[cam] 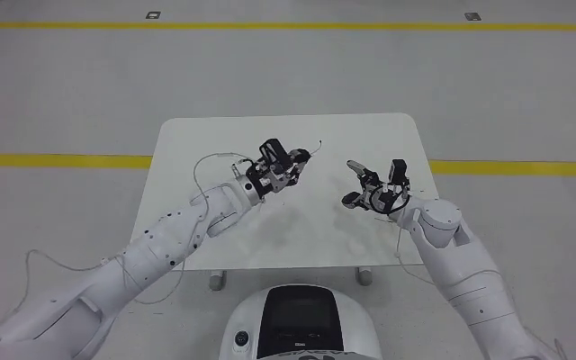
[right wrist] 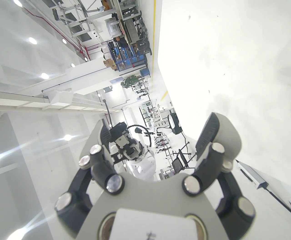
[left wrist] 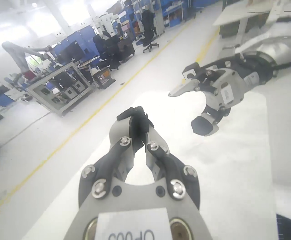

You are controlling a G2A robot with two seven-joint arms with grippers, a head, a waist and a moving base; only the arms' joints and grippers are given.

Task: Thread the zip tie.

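White table (cam: 270,236); left claw (left wrist: 138,118) pinches zip tie (cam: 313,150), right claw (right wrist: 158,125) agape.

White desk (cam: 360,135) on a pale grey floor (cam: 270,76), crossed by two yellow lines (cam: 270,25). Beyond, blue storage racks (left wrist: 175,13), black office chairs (left wrist: 149,34) and an aluminium-framed rack (left wrist: 61,91) along the hall. Overhead, round ceiling lights (right wrist: 32,40) on white; farther off, a green potted plant (right wrist: 129,81).
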